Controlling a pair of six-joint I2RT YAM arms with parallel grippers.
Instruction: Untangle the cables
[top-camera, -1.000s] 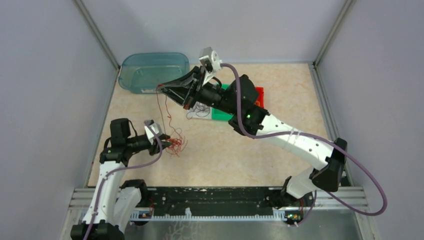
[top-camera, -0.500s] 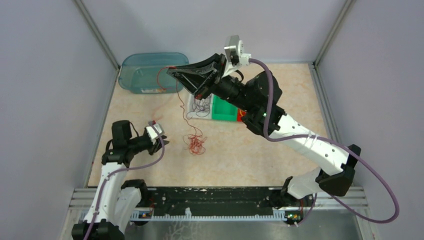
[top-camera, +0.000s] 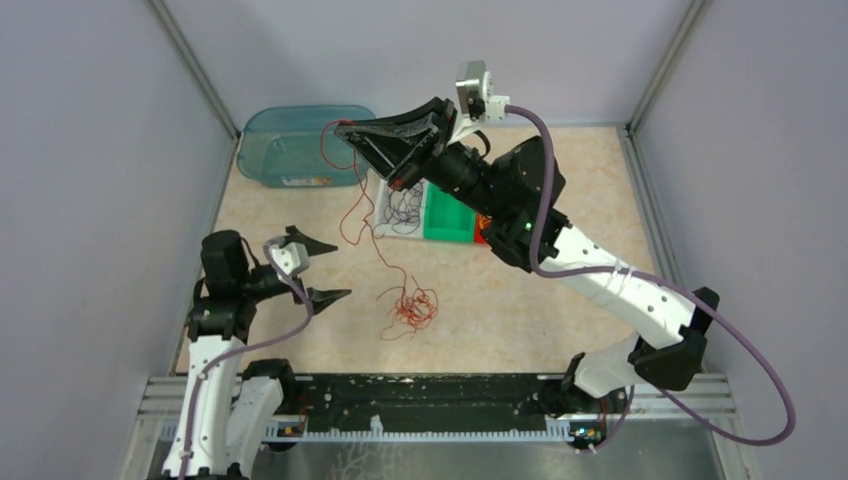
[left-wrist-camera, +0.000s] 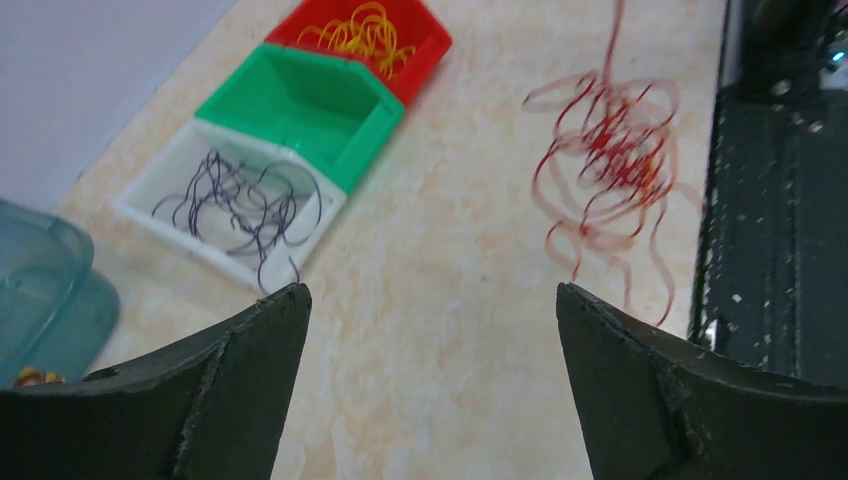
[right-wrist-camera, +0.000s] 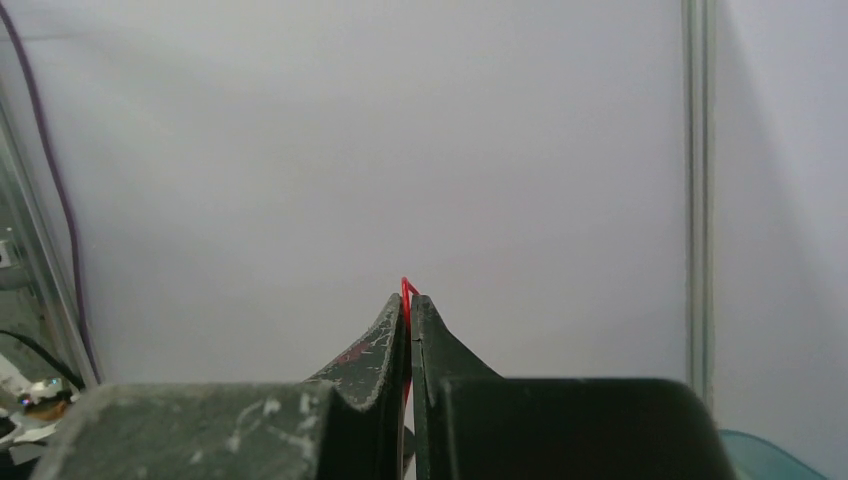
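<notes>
A curly bundle of dark red cables (top-camera: 410, 307) (left-wrist-camera: 610, 160) hangs above the table, with one strand rising up to my right gripper (top-camera: 343, 130) (right-wrist-camera: 409, 298). That gripper is raised high near the back and shut on the red strand, whose tip pokes out between the fingertips. My left gripper (top-camera: 322, 268) (left-wrist-camera: 430, 300) hovers wide open left of the bundle, with nothing between its fingers. Black cables (left-wrist-camera: 240, 195) lie in the white bin (top-camera: 380, 226) and yellow cables (left-wrist-camera: 362, 28) in the red bin (left-wrist-camera: 430, 45).
A green bin (left-wrist-camera: 300, 100) sits between the white and red bins at the back centre. A teal tub (top-camera: 300, 140) stands at the back left against the wall. The black rail (top-camera: 440, 405) runs along the near edge.
My left gripper has let go of the red bundle, opened wide and moved up. My right gripper has lifted with the strand, dragging the bundle to the right.
</notes>
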